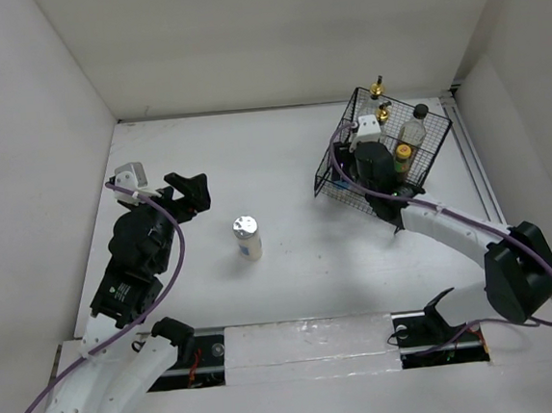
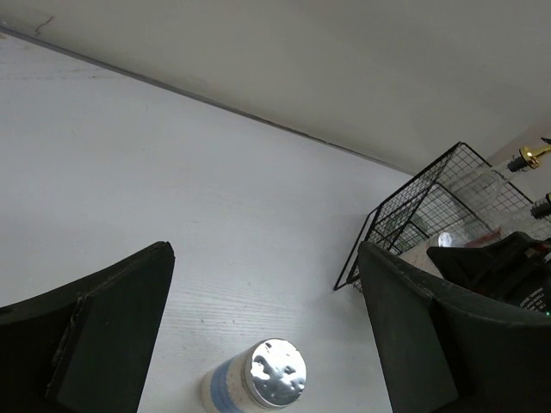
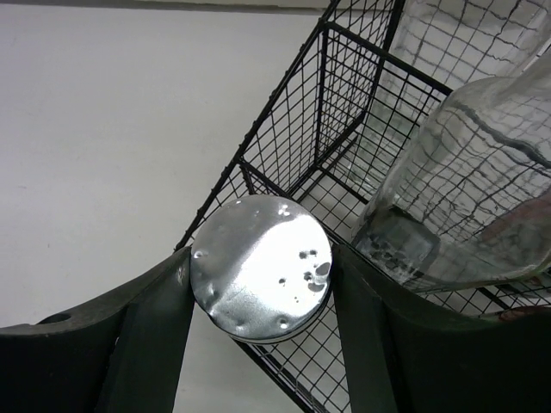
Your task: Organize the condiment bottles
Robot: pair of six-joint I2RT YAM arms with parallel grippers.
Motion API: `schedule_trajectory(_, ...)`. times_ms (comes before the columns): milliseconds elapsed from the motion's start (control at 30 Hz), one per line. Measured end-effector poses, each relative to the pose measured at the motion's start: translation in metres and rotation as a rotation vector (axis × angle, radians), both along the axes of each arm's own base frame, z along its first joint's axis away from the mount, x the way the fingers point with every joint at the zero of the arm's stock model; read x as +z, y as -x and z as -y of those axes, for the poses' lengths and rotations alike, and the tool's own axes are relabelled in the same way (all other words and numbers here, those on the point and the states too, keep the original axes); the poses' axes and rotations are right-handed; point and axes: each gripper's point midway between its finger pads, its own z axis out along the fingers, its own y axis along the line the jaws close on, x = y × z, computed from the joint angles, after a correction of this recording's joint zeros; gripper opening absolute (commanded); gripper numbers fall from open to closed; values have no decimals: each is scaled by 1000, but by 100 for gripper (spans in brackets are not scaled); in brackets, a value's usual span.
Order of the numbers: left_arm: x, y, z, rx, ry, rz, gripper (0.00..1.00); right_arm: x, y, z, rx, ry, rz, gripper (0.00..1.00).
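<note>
**Right arm at the basket, left one hovering**

Your right arm stretches out to the black wire basket [image 1: 438,142]. The right gripper [image 3: 263,268] is opening around a silver-lidded jar [image 3: 258,258] at its corner, just beside a clear bottle [image 3: 465,189]. Your left arm is folded high above the table, and the left gripper [image 2: 265,284] is spread wide with nothing in it. It faces the other jar [image 1: 248,238], which stands alone mid-table.

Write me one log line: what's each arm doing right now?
left gripper: open, near table jar | right gripper: opening around second jar at wire basket corner
</note>
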Motion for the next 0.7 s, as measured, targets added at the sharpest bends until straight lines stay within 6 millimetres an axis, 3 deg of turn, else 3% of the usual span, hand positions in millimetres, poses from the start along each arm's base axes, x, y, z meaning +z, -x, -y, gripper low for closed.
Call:
schedule_trajectory(67,0,0,0,0,0,0,84,0,-1,1,-5,-12,-2,73)
schedule_trajectory(267,0,0,0,0,0,0,84,15,1,2,-12,-26,26,89)
schedule_trajectory(467,0,0,0,0,0,0,84,74,17,-3,28,-73,144,94)
schedule_trajectory(500,0,0,0,0,0,0,84,84,21,-7,45,-83,160,91)
schedule_trajectory(533,0,0,0,0,0,0,84,91,24,-12,67,-90,170,79)
schedule_trajectory(600,0,0,0,0,0,0,84,98,33,-25,134,-87,177,48)
schedule_trajectory(633,0,0,0,0,0,0,84,98,41,-40,202,-92,168,25)
schedule_trajectory(700,0,0,0,0,0,0,84,93,54,-61,302,-86,147,16)
